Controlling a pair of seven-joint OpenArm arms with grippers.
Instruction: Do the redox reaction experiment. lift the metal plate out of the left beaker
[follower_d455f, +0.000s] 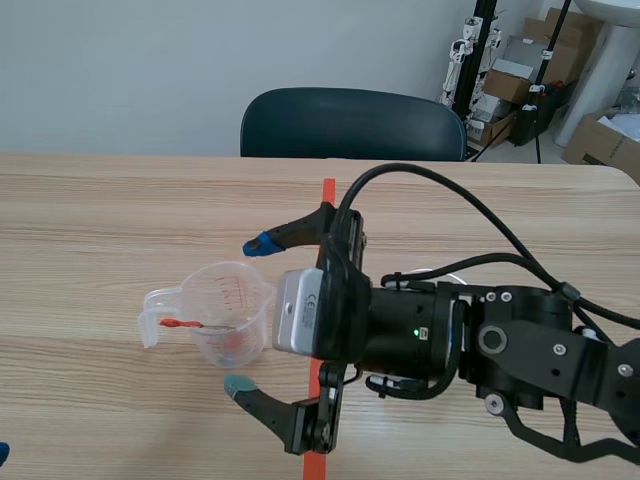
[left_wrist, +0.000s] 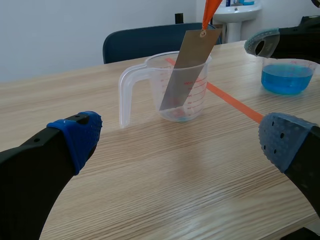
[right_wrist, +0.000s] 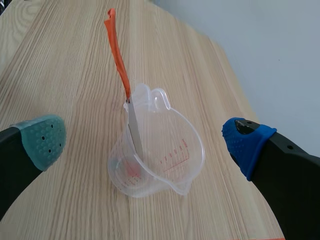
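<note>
Where the wooden table (follower_d455f: 120, 200) carries the apparatus, the right arm (follower_d455f: 540, 350) extends past the orange tape line. Right gripper (follower_d455f: 248, 314): jaws spread wide, one finger on either side of the clear left beaker (follower_d455f: 230, 285), apart from it. Left gripper (left_wrist: 181, 139): jaws likewise spread, holding nothing. Second beaker (left_wrist: 286, 75): holds blue liquid. Metal plate (left_wrist: 187, 70): leans tilted inside the left beaker, an orange strip (right_wrist: 117, 55) attached at its upper end.

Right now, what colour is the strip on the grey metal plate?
The strip is orange, clearest in the right wrist view.
</note>
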